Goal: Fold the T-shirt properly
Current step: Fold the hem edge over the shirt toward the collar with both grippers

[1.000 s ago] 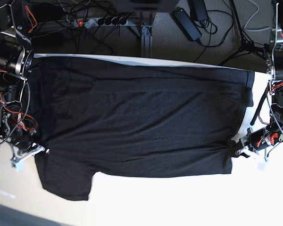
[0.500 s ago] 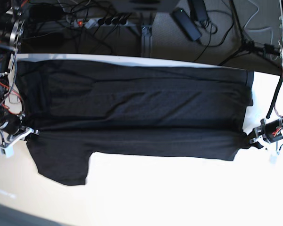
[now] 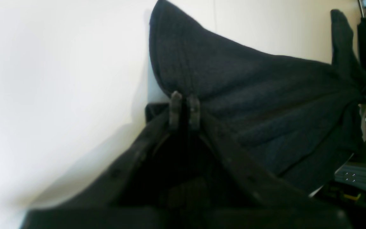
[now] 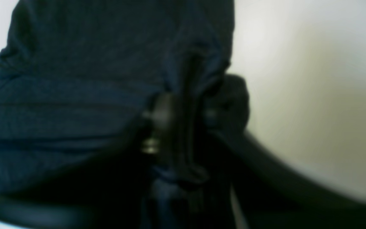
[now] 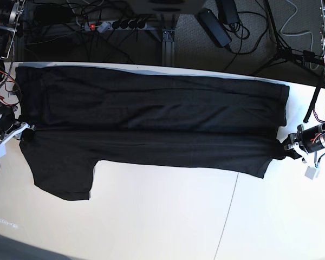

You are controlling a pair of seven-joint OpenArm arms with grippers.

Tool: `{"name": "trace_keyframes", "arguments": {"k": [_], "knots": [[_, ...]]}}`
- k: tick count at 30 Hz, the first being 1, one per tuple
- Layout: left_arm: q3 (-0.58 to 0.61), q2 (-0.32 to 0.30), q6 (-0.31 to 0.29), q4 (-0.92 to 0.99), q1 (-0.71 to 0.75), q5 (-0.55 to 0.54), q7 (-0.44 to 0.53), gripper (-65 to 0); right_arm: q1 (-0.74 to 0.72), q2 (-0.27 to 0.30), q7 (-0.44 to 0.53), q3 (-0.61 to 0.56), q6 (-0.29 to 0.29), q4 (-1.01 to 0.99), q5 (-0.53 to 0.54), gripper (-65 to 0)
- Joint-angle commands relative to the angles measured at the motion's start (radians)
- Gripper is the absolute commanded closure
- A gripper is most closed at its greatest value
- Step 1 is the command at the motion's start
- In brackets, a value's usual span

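Black knit cloth is bunched between the closed jaws of the left gripper, which holds one end of the T-shirt at the right edge of the table in the base view. At the opposite, left edge the right gripper has cloth lying between its jaws, but the blur hides whether they are pinching it or letting go; I cannot tell. The shirt runs lengthwise between the two arms, its long axis left to right, each arm at its own end. It lies along the far side of the table, stretched fairly taut, with a lengthwise crease through its middle and one short sleeve hanging toward the near left. Only plain black shows; no print is visible.
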State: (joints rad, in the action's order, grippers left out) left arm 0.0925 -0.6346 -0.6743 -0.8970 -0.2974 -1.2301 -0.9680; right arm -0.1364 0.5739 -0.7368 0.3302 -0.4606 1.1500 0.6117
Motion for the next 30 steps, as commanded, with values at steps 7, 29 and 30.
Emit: {"name": "trace_keyframes", "arguments": {"k": [7,29,30], "knots": [[-0.007,-0.025,-0.024,-0.014,-0.023,-0.011,0.009,0.0,-0.045,0.026,0.196,0.057,-0.048,0.014,-0.012,-43.3],[-0.007,-0.025,-0.024,-0.014,-0.023,-0.009,-0.005,0.0,-0.42,-0.064,0.232,0.073,-0.051,-0.646,-0.123,-43.3],[-0.007,-0.025,-0.024,-0.014,-0.023,-0.009,-0.006,0.0,-0.422,-0.083,0.232,0.073,-0.051,-0.646,-0.126,-43.3]]}}
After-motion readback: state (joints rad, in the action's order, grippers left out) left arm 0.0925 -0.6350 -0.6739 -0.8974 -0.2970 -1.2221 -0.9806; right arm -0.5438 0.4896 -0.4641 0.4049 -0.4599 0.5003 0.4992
